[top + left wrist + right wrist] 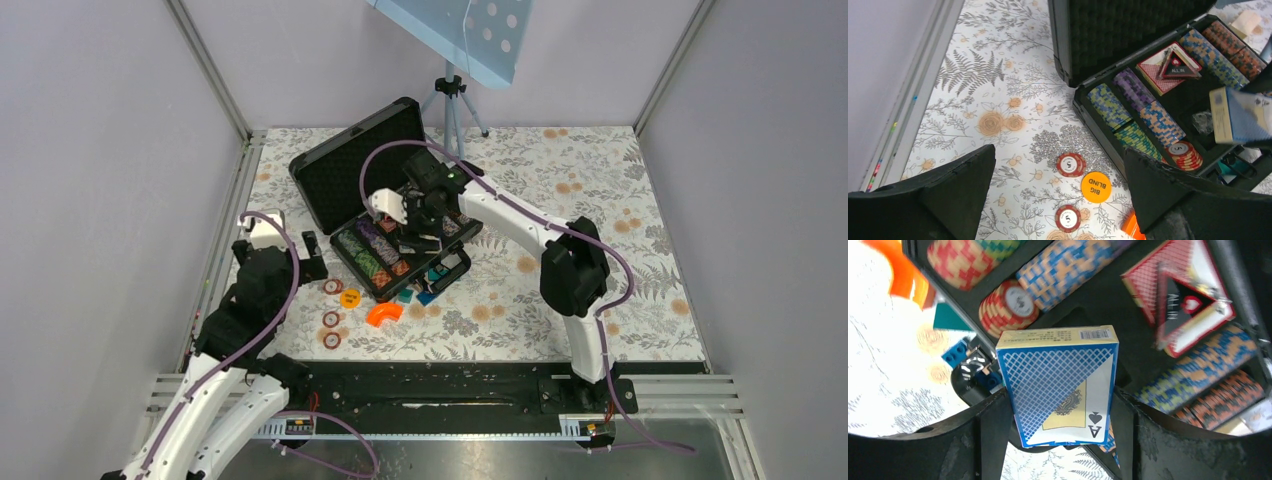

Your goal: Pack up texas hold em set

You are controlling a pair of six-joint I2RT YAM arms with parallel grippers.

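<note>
Clamping the blue card deck point(1058, 385) by its long sides, the right fingers point(993, 435) hang it over the open briefcase point(345, 165) at the worktop's point(1013, 90) 11 o'clock, seemingly to seat it in the empty foam pocket point(1190, 100) beside the red deck point(1160, 70). The left fingers point(958, 185), spread wide and empty, hover over loose chips point(1071, 164) at the briefcase's 7 o'clock, probably the next pickup.

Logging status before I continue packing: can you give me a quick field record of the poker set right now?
case: open, lid up, chip rows inside
right jaws: shut on blue card deck, above the case
left jaws: open, holding nothing, over the table
red card deck: in case, ALL IN marker on it
loose on table: three red 5 chips, BIG BLIND button
</note>
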